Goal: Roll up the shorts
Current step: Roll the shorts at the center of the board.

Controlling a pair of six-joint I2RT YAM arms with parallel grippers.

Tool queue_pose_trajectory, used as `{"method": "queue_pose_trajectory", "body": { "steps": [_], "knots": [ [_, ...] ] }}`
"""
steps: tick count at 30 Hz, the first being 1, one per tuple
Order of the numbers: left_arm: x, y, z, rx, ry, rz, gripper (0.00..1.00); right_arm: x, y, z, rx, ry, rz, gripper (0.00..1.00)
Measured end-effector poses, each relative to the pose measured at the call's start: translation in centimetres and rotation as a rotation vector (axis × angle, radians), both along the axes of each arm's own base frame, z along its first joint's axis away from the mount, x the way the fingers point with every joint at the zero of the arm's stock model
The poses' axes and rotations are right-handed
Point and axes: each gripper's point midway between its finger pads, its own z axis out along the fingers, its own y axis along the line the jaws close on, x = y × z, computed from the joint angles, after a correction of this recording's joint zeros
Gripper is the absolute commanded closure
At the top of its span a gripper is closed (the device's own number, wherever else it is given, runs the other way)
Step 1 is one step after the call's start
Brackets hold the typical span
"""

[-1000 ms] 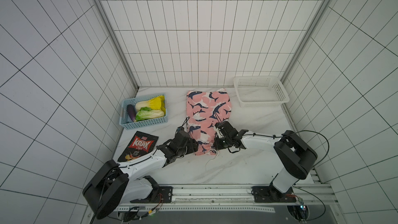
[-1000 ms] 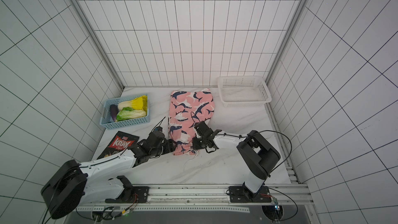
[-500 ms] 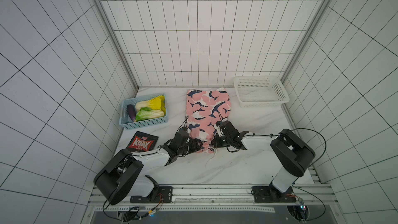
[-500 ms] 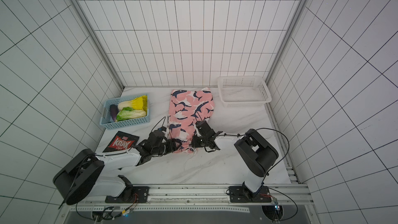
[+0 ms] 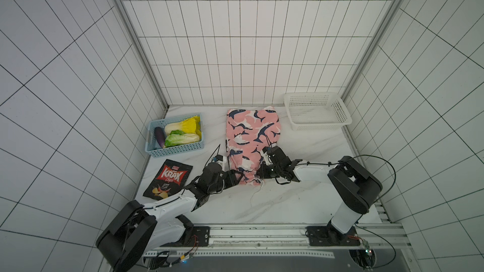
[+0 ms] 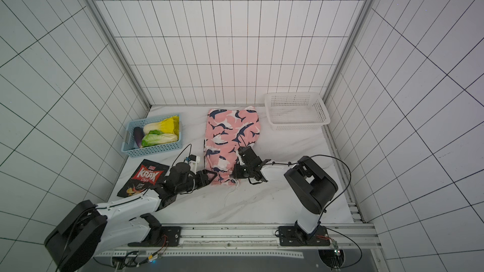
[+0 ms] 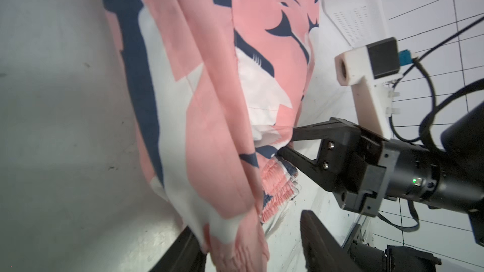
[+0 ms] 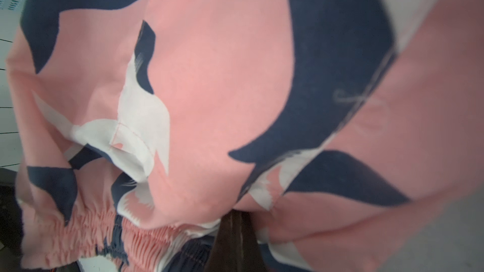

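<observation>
The shorts (image 5: 251,137) (image 6: 230,134), pink with navy-and-white sharks, lie folded lengthways mid-table, gathered waistband toward the near edge. My left gripper (image 5: 239,179) (image 6: 213,176) sits low at the waistband's near left corner. In the left wrist view its jaws (image 7: 251,247) are apart; a bunch of shorts (image 7: 209,100) fabric lies between them against one finger, with a gap to the other. My right gripper (image 5: 259,174) (image 6: 234,175) (image 7: 284,142) is shut on the waistband's right corner. In the right wrist view its fingers (image 8: 233,231) are pressed together under the shorts (image 8: 222,87).
A blue basket (image 5: 178,150) of vegetables stands at the left, with a black chip bag (image 5: 169,179) in front of it. A white basket (image 5: 317,126) sits at the back right. A thin drawstring (image 5: 255,194) trails from the waistband toward the near edge.
My left arm has kept about the same height and its jaws have narrowed around the waistband corner. The right gripper has kept its hold in about the same spot.
</observation>
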Motion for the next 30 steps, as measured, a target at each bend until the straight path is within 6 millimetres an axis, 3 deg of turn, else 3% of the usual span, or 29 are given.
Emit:
{"method": "queue_pose_trajectory", "body": {
  "steps": [8,13,16,20,24,30],
  "knots": [
    [-0.8,1.3,-2.3,0.092,0.082,0.028,0.28,-0.5,-0.1,0.2,-0.048,-0.006,0.031,0.94],
    [-1.0,3.1,-1.1,0.127,0.054,0.089,0.25,-2.4,-0.5,1.8,-0.107,-0.045,0.102,0.98],
    [-0.9,3.7,-0.4,0.119,0.015,0.119,0.22,-3.5,0.6,3.5,-0.097,-0.082,0.162,1.0],
    [-1.5,4.2,-1.9,0.138,0.043,0.126,0.19,-4.2,2.1,4.6,-0.069,-0.104,0.216,1.0],
    [-1.9,3.9,-3.5,0.158,0.093,0.098,0.18,-4.7,2.2,4.0,-0.078,-0.089,0.233,1.0],
    [-1.0,2.0,-3.3,0.116,0.082,0.047,0.17,-5.2,0.3,1.3,-0.099,-0.057,0.2,1.0]
  ]
}}
